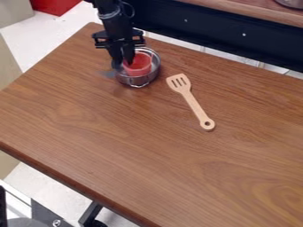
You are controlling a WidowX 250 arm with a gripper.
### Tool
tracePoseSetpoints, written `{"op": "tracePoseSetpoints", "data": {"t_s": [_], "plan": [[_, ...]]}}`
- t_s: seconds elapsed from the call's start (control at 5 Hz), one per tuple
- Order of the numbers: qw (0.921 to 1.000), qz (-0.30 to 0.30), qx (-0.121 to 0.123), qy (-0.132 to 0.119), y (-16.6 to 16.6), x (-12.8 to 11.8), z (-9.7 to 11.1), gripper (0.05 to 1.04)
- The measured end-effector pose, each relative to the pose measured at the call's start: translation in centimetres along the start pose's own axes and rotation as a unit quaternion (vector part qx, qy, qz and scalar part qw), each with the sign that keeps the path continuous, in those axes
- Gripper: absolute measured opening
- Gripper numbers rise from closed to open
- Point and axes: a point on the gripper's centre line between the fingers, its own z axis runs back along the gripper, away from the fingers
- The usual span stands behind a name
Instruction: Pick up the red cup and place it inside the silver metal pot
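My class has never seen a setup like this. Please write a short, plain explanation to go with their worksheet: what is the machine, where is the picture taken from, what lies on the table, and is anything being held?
The machine is a black robot arm, coming in from the top edge. The one picture comes from a fixed camera looking down at a slant on a wooden table. On the table are a metal bowl with a red cup inside, and a slotted spatula. The arm's jaws are at the cup's left side; whether they grip it, I cannot tell.
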Motion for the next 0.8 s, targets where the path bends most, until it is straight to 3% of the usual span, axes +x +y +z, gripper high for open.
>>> {"op": "tracePoseSetpoints", "data": {"t_s": [0.2, 0.4, 0.6, 0.8], "plan": [[1.0000, 0.007, -0.003, 0.002, -0.2, 0.4, 0.7, 0.771], [0.9997, 0.014, -0.015, 0.013, -0.6, 0.2, 1.0, 0.984], [0.9991, 0.025, -0.024, 0.025, -0.8, -0.1, 1.1, 0.999], [0.9992, 0.018, -0.034, 0.005, -1.5, 0.0, 3.9, 0.999]]}}
